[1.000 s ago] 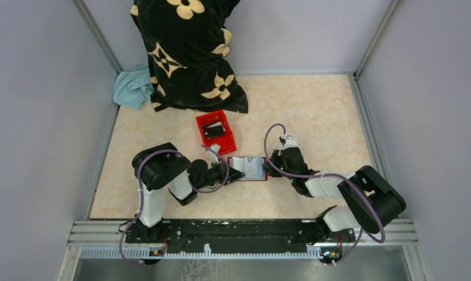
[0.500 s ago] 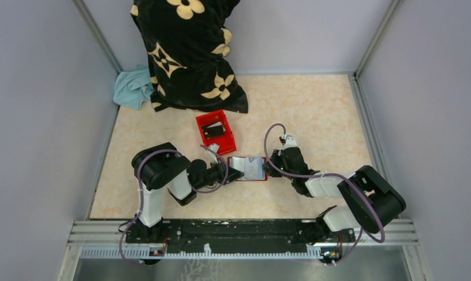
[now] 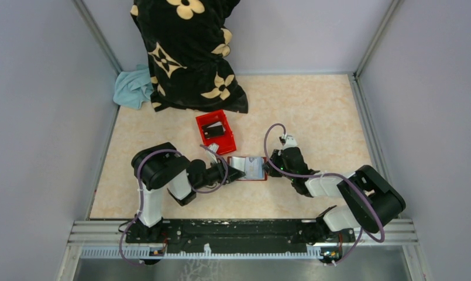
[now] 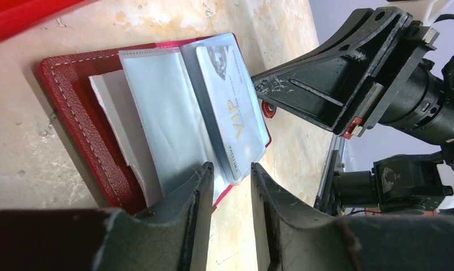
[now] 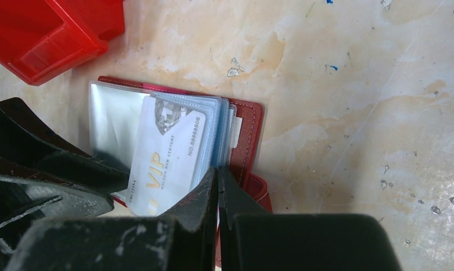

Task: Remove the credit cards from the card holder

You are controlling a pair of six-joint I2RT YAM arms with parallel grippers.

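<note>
The card holder [image 3: 248,168] lies open on the table between my two grippers, dark red with clear plastic sleeves. A pale blue-grey credit card [image 4: 233,121] marked VIP sticks partway out of a sleeve; it also shows in the right wrist view [image 5: 168,152]. My left gripper [image 4: 231,176] is open by a narrow gap, its fingertips at the card's near corner. My right gripper [image 5: 217,176] is shut, its tips resting on the holder's [image 5: 248,141] right edge beside the sleeves. More cards sit stacked in the sleeves [image 5: 223,127].
A bright red plastic open box [image 3: 216,131] with a dark item inside stands just behind the holder, close to the left gripper. A black flowered blanket [image 3: 186,52] and a teal cloth [image 3: 132,86] lie at the back left.
My left gripper has edged slightly to the left. The card holder and the right arm have not visibly moved.
</note>
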